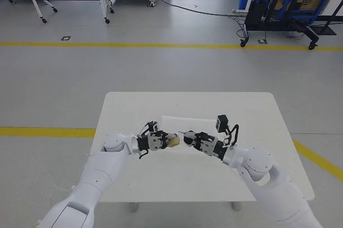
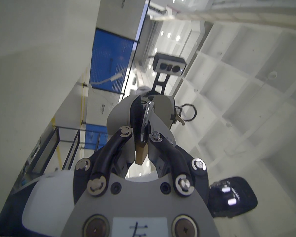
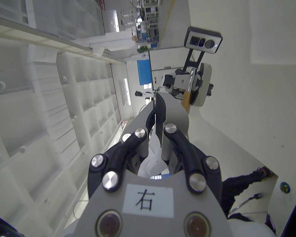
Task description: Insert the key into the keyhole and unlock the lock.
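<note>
Lock (image 2: 141, 152): brass body, silver shackle, clamped in left gripper (image 2: 144, 104). Right gripper (image 3: 159, 99): fingers pressed together. White one-character label (image 2: 140, 227) on each

Over the middle of the tabletop (image 1: 245, 114), the lock (image 1: 172, 139) sits between the left gripper's (image 1: 164, 140) jaws, with the right gripper (image 1: 187, 137) just beside it on its right.
</note>
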You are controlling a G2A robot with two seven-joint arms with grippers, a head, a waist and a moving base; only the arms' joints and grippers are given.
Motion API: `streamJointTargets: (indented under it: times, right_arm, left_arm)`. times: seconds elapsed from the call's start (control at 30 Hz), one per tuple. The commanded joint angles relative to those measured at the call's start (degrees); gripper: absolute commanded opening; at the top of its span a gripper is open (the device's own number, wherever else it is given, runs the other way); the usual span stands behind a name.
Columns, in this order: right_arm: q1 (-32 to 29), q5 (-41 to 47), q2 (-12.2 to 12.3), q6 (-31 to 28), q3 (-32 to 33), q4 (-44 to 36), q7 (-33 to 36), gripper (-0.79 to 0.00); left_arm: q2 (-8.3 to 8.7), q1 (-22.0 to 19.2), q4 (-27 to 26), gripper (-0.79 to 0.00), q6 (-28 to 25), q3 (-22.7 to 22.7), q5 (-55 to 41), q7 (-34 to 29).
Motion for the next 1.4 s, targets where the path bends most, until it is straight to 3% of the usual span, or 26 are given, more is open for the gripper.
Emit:
streamJointTargets:
  times: [0.0,0.13,0.33,0.43,0.8,1.37]
  right_arm:
    - [-2.00,-5.68,0.37,2.09,0.94,-2.95,-4.11,-0.785]
    - [-6.26,-10.45,0.67,7.88,0.21,-9.04,-7.35,-0.785]
    - [-7.39,-12.64,0.24,14.45,-2.48,-14.14,-11.61,-0.785]
    - [-7.39,-12.01,0.18,14.75,-2.24,-14.86,-12.01,-0.785]
    - [-7.64,-11.59,0.11,14.39,-2.38,-14.53,-12.28,-0.785]
    - [-10.08,-2.31,-3.17,15.99,-7.48,-11.87,-33.59,-0.785]
  left_arm:
    - [-0.08,0.16,-0.71,-0.785,0.55,0.06,0.79,4.70]
    - [-0.32,1.29,-2.61,-0.785,3.88,0.62,1.14,9.49]
    - [-0.38,2.26,-5.67,-0.785,9.27,1.15,1.59,12.87]
    - [-0.10,2.81,-7.52,-0.785,12.01,1.00,2.41,14.07]
    - [-0.10,2.81,-7.52,-0.785,12.01,1.00,2.41,14.07]
    - [-0.05,5.29,-12.15,-0.785,13.44,1.50,4.57,20.41]
